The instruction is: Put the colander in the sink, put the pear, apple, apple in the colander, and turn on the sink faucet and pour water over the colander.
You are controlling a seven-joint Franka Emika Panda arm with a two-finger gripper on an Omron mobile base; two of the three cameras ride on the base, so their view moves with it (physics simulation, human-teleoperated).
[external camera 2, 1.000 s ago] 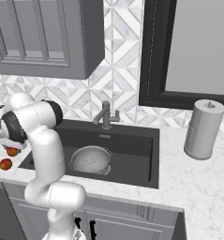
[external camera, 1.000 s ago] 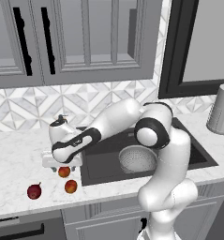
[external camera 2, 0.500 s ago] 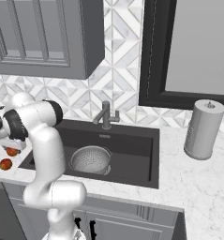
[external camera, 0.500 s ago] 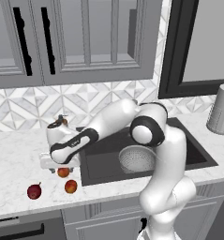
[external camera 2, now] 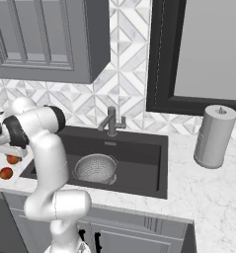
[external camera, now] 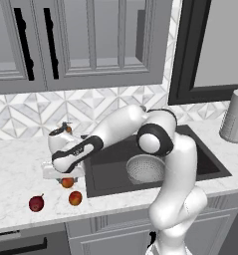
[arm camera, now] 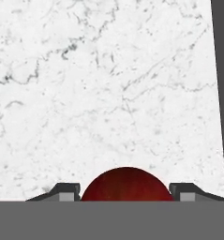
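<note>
Veined marble counter (arm camera: 108, 84), round glossy apple (arm camera: 126, 184)

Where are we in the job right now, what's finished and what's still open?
Done: the colander sits in the sink. In hand: the tool straddles one apple on the counter, with a finger on each side; whether it grips yet is unclear. Left: that apple, the other apple and the pear into the colander, then the sink faucet, where no water runs.
</note>
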